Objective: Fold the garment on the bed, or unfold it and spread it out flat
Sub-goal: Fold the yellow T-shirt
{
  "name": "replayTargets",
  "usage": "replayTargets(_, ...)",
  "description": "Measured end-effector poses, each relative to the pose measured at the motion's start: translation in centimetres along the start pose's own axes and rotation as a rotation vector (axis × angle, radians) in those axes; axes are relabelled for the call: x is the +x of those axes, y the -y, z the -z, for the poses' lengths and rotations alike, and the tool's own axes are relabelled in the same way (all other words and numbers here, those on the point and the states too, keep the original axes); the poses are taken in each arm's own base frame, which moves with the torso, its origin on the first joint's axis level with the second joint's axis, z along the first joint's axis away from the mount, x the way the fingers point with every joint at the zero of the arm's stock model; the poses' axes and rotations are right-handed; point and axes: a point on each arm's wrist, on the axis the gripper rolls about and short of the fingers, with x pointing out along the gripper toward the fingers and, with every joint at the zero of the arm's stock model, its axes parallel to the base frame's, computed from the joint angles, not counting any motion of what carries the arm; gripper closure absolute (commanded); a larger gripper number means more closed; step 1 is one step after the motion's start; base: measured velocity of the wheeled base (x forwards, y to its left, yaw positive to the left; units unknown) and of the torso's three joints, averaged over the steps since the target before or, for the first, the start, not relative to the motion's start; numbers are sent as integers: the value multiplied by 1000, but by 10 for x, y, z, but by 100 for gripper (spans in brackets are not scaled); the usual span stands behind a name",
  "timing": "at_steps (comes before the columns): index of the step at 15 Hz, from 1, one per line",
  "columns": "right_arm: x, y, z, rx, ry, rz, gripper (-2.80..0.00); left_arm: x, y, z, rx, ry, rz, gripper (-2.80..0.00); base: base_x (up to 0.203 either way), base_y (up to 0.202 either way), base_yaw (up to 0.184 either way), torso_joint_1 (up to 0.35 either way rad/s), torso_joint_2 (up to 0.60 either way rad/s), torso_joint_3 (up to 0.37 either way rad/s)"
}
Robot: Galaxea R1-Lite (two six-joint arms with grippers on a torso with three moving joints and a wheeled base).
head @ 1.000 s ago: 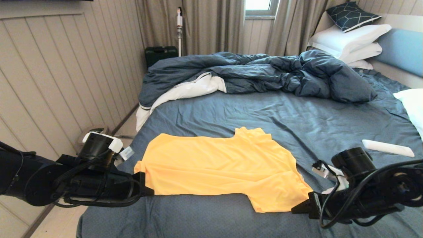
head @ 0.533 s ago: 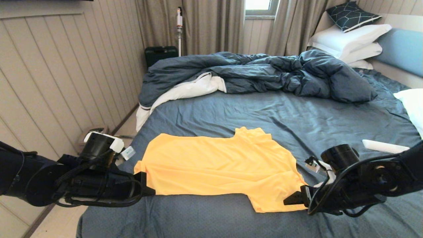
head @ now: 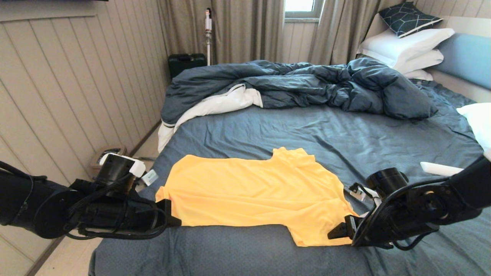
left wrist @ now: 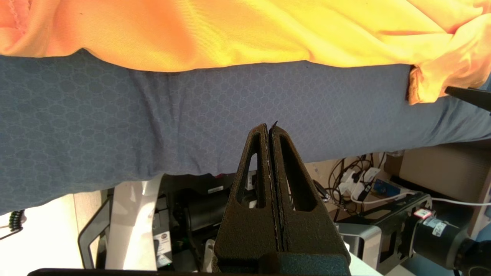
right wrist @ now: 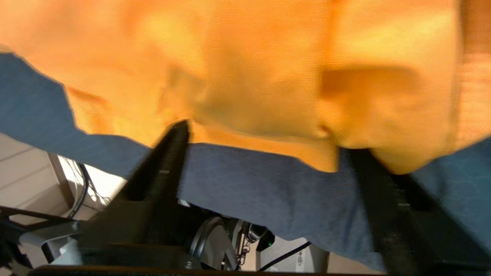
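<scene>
The yellow garment (head: 249, 195) lies mostly flat with a few wrinkles on the near part of the bed (head: 307, 134). One sleeve points away from me and a flap hangs toward the near right. My left gripper (head: 174, 221) sits by the garment's near left corner, shut with nothing in it. In the left wrist view its tips (left wrist: 268, 128) hover over bare sheet, short of the yellow hem (left wrist: 230, 34). My right gripper (head: 335, 233) is open at the near right corner. The wrinkled hem (right wrist: 249, 57) lies at its spread fingertips (right wrist: 178, 140).
A rumpled blue duvet (head: 307, 84) fills the far half of the bed, with stacked white pillows (head: 406, 46) at the far right. A white flat object (head: 441, 168) lies on the sheet behind my right arm. A panelled wall and floor strip run along the left.
My right gripper has moved left, up to the garment's near right corner. The left arm has hardly shifted and the garment lies as before.
</scene>
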Motion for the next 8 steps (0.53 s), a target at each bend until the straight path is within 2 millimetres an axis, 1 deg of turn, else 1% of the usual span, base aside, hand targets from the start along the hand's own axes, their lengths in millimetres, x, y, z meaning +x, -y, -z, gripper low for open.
replayTargets(8,-2,-1,1,0,1,-4,0,0,-1,0,-4,-3,-2,0,0,0,0,0,0,0)
